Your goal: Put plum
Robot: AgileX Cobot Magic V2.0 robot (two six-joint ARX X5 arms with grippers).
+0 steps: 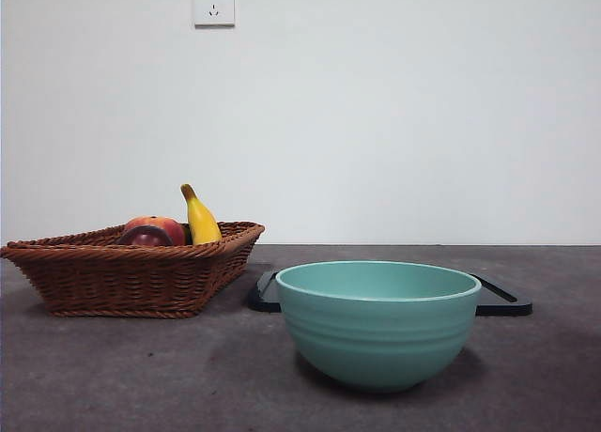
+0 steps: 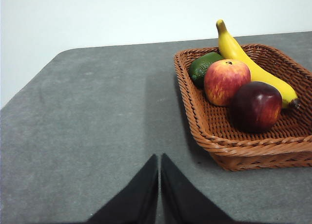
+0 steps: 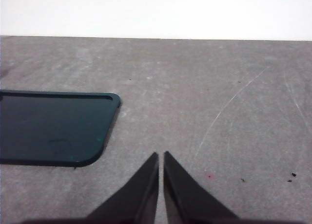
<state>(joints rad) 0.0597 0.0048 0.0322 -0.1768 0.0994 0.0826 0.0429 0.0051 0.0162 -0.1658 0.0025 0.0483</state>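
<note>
Four pieces of fruit sit in the wicker basket [image 2: 253, 136], and the one that matters, the plum [image 2: 256, 106], lies at the near end of it, dark and glossy, touching the red-orange fruit [image 2: 226, 81] on one side and the banana [image 2: 253, 68] behind; a green fruit [image 2: 204, 67] is tucked at the far corner. The left tool [image 2: 159, 160] hangs over bare desk [image 2: 97, 126] beside the basket, jaws clenched together on nothing; the right tool [image 3: 161, 158] waits likewise clenched and empty, near the corner of the dark board [image 3: 53, 129]; neither shows in the front view. Nothing has been picked yet, so the reach is the step in hand, and by my reading the left arm is the natural one for it. To do it well: spread the jaws wide before going in; come down from above so the basket rim is cleared; close across the plum's widest part, with the jaws set so that neither wedges against the red-orange fruit; a smooth round skin will likely slip under an off-centre pinch. The teal bowl [image 1: 377, 321] stands in front of the board, well apart from the basket, and looks the likely place to set it down, though the task does not say.
</note>
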